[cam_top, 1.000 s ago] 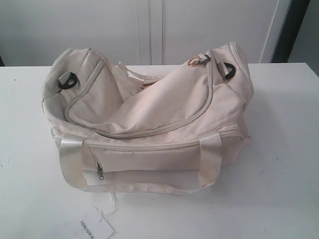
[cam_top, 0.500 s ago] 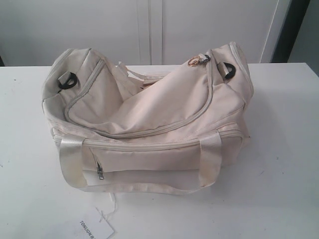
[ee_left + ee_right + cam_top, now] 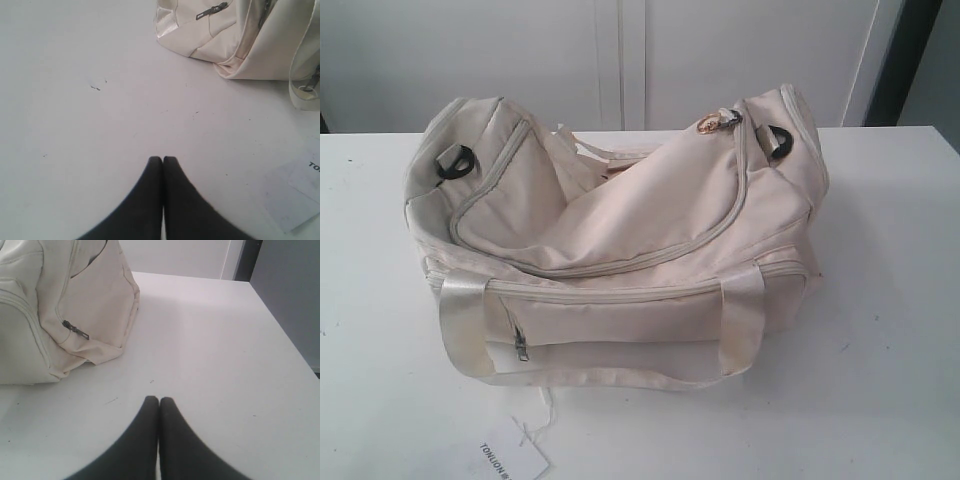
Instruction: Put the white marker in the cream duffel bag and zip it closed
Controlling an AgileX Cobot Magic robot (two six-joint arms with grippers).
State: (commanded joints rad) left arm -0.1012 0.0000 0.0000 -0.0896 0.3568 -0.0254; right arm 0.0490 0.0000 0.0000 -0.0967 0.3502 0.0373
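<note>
Though both arms are out of the wide view, each wrist camera shows its own fingers. The left gripper [image 3: 162,159] has its two dark tips pressed together with nothing between them, and it hangs over the bare table [image 3: 75,125]. The right gripper [image 3: 159,399] is the same: tips together, holding nothing. A paper hang tag [image 3: 510,458] lies at the front of the table, just before the cream duffel bag [image 3: 620,230]. The bag sits in the middle of the table, apart from both grippers, with its long side running left to right. The white marker cannot be seen anywhere, not on the table and not in a gripper. It is likely inside the bag. The top zipper [image 3: 610,265] looks shut along its curve. Its gold ring pull [image 3: 708,123] rests at the far right end of the bag, so the right arm is likely nearer if the zip needs one last tug.
</note>
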